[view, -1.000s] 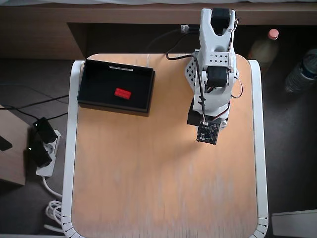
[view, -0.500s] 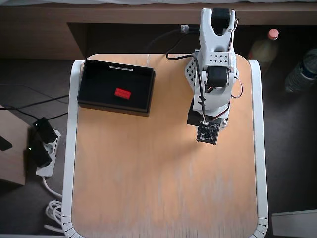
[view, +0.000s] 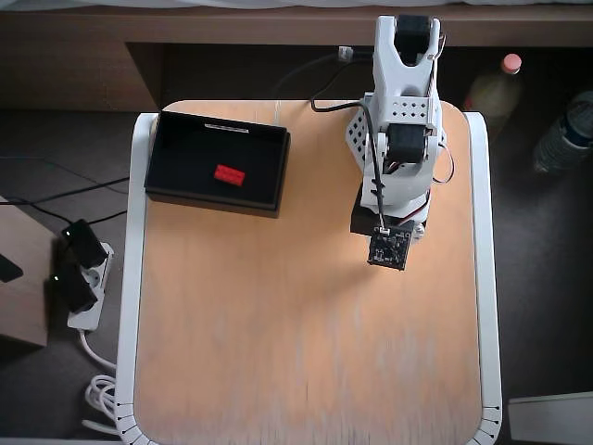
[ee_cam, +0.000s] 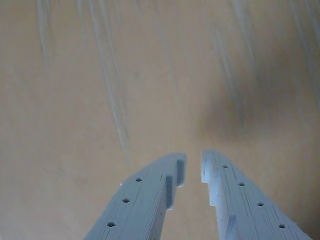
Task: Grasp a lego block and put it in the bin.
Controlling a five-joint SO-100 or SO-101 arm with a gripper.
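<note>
Red lego block lay inside the black bin at the tabletop's far-left corner, task seemingly done, while the empty gripper hung nearly closed near the far-right edge.

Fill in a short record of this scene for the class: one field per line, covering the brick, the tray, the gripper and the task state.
brick: red lego block lying inside the tray
tray: black bin at the table's top-left corner in the overhead view
gripper: gripper nearly closed, a narrow gap, nothing held, over bare table
task state: block in bin; arm folded at its base
</note>
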